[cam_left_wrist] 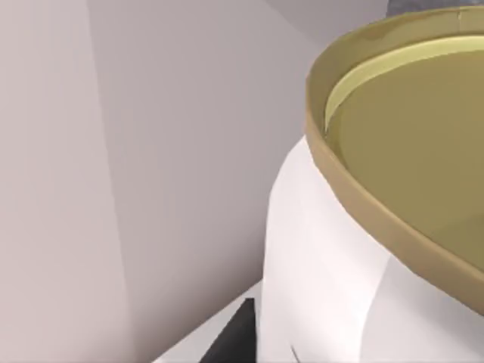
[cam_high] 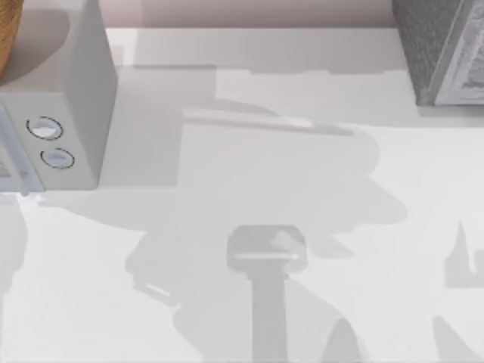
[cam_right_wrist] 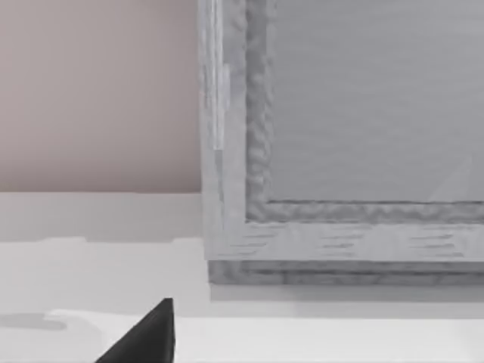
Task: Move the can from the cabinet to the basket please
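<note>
Table: a white top (cam_high: 302,91) under soft grey shadows, with a pale pinkish wall along the far edge.
Cabinet: the dark grey speckled box (cam_high: 427,45) sits at the far right corner in the top view; the right wrist view faces its paler framed front panel (cam_right_wrist: 363,106) from close by, its lower frame resting on the table.
Basket: a tan, wood-coloured curved edge (cam_high: 9,34) shows at the far left corner.
Dial box: a pale grey box (cam_high: 72,91) with two round dials stands on the left side, just beside the basket edge.
Can: in the left wrist view the can (cam_left_wrist: 325,272) is very close to the camera, white body below, dull gold rimmed top tilted toward the lens, a pale wall behind it.
Left gripper: a dark fingertip (cam_left_wrist: 238,333) sits just beside the can's white side; I cannot tell whether it grasps the can.
Right gripper: one dark fingertip (cam_right_wrist: 147,336) points toward the cabinet front, apart from it; whether it is clenched or released I cannot tell.
</note>
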Controlling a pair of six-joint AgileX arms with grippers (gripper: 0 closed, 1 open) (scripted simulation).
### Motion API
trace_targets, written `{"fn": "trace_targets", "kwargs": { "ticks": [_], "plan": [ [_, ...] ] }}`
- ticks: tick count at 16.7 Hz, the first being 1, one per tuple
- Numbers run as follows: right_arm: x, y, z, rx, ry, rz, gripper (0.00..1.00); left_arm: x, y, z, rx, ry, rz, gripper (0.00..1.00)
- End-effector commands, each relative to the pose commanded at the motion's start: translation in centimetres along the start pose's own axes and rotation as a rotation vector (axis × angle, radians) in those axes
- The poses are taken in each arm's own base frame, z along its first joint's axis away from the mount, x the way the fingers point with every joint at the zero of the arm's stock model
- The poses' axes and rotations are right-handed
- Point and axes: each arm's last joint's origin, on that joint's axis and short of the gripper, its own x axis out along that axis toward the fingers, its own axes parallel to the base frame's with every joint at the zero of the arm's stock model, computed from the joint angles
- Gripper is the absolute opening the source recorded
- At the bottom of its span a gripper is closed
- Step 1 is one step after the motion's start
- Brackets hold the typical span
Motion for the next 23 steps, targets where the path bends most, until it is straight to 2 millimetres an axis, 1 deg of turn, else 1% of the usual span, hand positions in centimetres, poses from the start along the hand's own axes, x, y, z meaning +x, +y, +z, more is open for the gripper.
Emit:
{"fn": "trace_targets", "kwargs": {
  "ticks": [4, 17, 18, 23],
  "plan": [
    [0.0, 0.0, 0.0, 0.0, 0.0, 0.0, 1.0, 0.04, -0.01, -0.03, -0.001, 0.0, 0.0, 0.0],
    [0.0, 0.0, 0.0, 0.0, 0.0, 0.0, 1.0, 0.04, -0.01, -0.03, -0.001, 0.0, 0.0, 0.98],
    [0.0, 0.0, 0.0, 0.0, 0.0, 0.0, 1.0, 0.04, -0.01, -0.03, -0.001, 0.0, 0.0, 1.0],
    [0.0, 0.0, 0.0, 0.0, 0.0, 0.0, 1.0, 0.04, -0.01, -0.03, -0.001, 0.0, 0.0, 1.0]
  ]
}}
